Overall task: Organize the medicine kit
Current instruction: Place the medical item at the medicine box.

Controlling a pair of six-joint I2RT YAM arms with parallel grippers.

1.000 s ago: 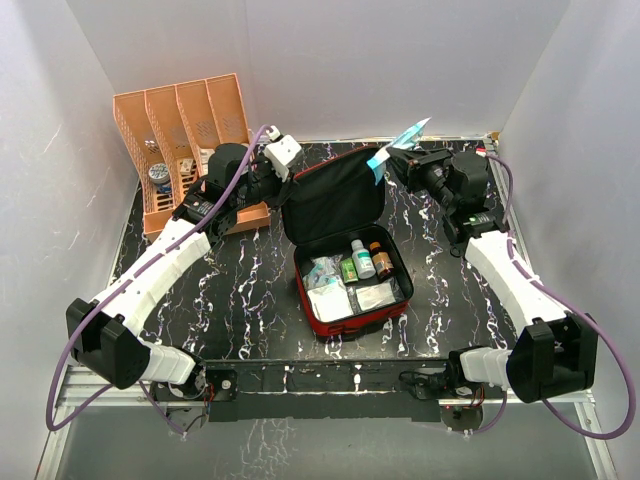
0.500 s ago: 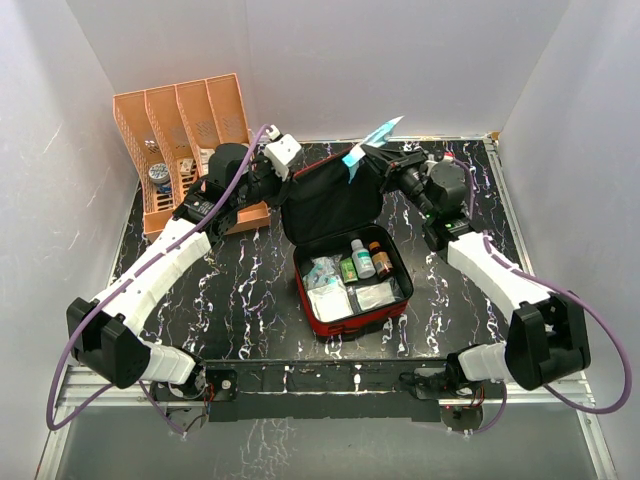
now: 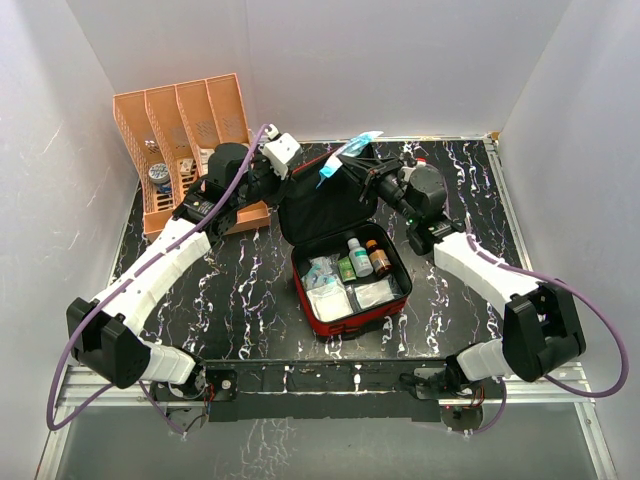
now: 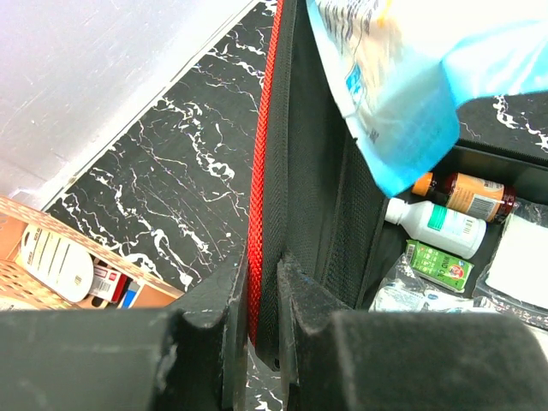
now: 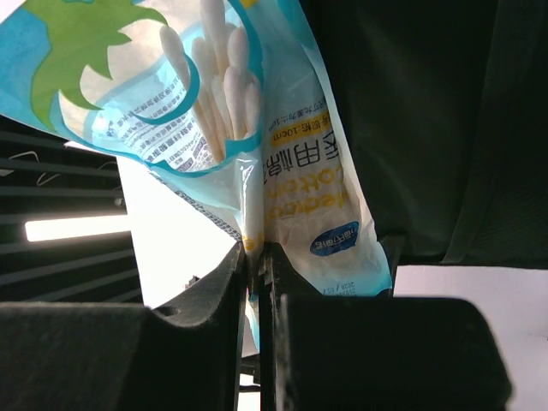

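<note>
The medicine kit (image 3: pixel 350 322), a red zip case, lies open in the middle of the table with its black-lined lid (image 3: pixel 330 205) standing upright. My left gripper (image 3: pixel 283 183) (image 4: pixel 264 267) is shut on the lid's red left edge (image 4: pixel 259 180). My right gripper (image 3: pixel 372 172) (image 5: pixel 255 250) is shut on a blue-and-white packet of cotton swabs (image 3: pixel 347 155) (image 5: pixel 218 103) (image 4: pixel 390 94), held over the lid's top edge. Inside the case lie a white bottle (image 3: pixel 357 257), a brown bottle (image 3: pixel 379 260) and a green box (image 3: pixel 346 268), beside several flat pouches (image 3: pixel 330 300).
An orange slotted rack (image 3: pixel 185 125) with small items in it stands at the back left, just behind my left arm. White walls close in the black marbled table (image 3: pixel 240 290) on three sides.
My right arm has swung left with the swab packet, from right of the lid to above its top edge. The left gripper has kept its hold on the lid.
</note>
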